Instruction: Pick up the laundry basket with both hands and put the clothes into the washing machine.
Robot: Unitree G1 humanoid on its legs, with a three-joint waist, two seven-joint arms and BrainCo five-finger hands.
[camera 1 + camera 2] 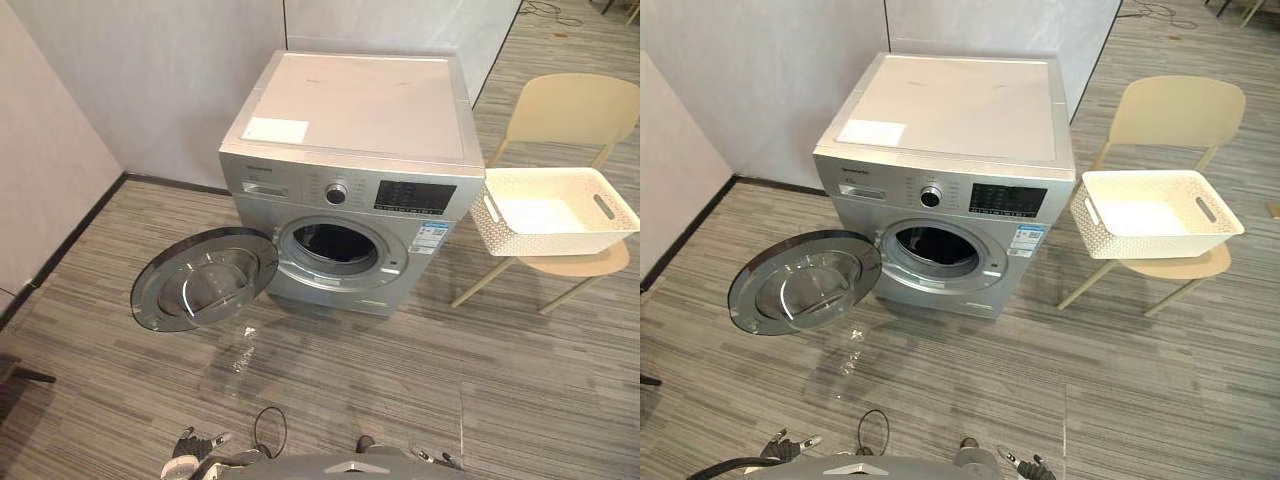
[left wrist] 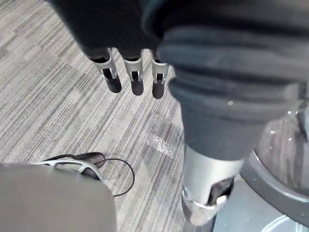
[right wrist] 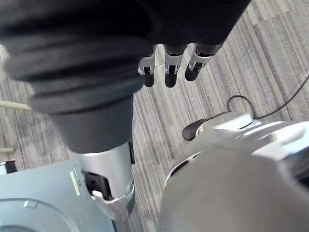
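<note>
A silver front-loading washing machine (image 1: 350, 120) stands against the wall, its round door (image 1: 205, 278) swung wide open to the left and the dark drum opening (image 1: 335, 245) exposed. To its right, a white perforated laundry basket (image 1: 520, 240) with slot handles rests on a beige chair (image 1: 570, 105); the basket's inside looks plain white. My left hand (image 2: 136, 79) hangs low by my side with straight fingers, holding nothing. My right hand (image 3: 170, 72) hangs the same way on the other side, far from the basket.
Grey walls run behind the machine and along the left. Striped grey floor (image 1: 400, 380) stretches between me and the machine. The open door juts out over the floor on the left.
</note>
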